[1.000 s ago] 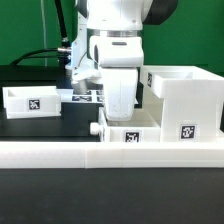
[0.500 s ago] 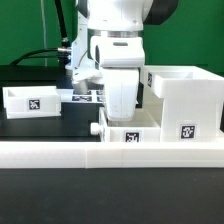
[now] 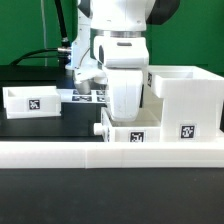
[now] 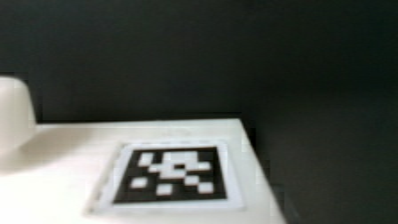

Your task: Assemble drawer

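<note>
The white housing [image 3: 186, 100] stands at the exterior view's right, with a tag on its front. A small white tray [image 3: 137, 136] lies just beside it, against the border wall, with a knob on the end away from the housing. My gripper [image 3: 128, 112] hangs straight down onto this tray; its fingers are hidden behind the hand and the tray wall. A second tray [image 3: 30, 100] lies at the exterior view's left. The wrist view shows a rounded white part at its left edge, a flat white surface with a tag [image 4: 175, 172], very close, and black table beyond it.
The long low white border wall [image 3: 100, 157] runs across the front. The marker board [image 3: 88, 97] lies behind the hand, between the two trays. Black cables hang at the back left, before a green backdrop.
The hand and the middle tray have both shifted slightly toward the housing, to the exterior view's right. The left tray and the housing have not moved.
</note>
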Controlling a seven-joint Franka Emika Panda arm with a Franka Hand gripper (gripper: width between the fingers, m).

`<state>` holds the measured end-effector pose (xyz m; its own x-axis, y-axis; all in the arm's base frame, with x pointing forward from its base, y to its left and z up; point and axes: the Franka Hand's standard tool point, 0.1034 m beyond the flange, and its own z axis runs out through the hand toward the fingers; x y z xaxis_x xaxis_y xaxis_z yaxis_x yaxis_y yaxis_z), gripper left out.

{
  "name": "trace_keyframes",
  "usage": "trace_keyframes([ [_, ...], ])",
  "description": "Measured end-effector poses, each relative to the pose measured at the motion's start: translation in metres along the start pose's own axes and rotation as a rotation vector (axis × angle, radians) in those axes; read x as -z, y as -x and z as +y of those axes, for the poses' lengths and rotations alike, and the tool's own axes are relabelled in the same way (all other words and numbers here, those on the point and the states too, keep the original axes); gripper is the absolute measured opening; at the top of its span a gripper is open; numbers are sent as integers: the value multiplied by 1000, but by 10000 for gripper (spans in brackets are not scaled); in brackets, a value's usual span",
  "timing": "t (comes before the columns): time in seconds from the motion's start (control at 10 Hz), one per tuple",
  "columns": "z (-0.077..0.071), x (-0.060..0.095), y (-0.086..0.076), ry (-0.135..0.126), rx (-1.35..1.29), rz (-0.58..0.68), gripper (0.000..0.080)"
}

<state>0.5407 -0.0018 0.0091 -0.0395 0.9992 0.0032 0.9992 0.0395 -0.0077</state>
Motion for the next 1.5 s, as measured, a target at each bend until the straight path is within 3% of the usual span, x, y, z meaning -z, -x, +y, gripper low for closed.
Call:
trace_keyframes([
  [0.9,1,0,-11,2,13,7,41],
  [1.0,1,0,-10,1,11,7,135],
  [1.2,3,3,-10,4,1,6,421],
  [1.3,2,6,-10,-5,-11,4,421],
  [1.4,4,11,-10,-5,-16,1,583],
  [1.5,7,18,-10,2,-23,-1,636],
])
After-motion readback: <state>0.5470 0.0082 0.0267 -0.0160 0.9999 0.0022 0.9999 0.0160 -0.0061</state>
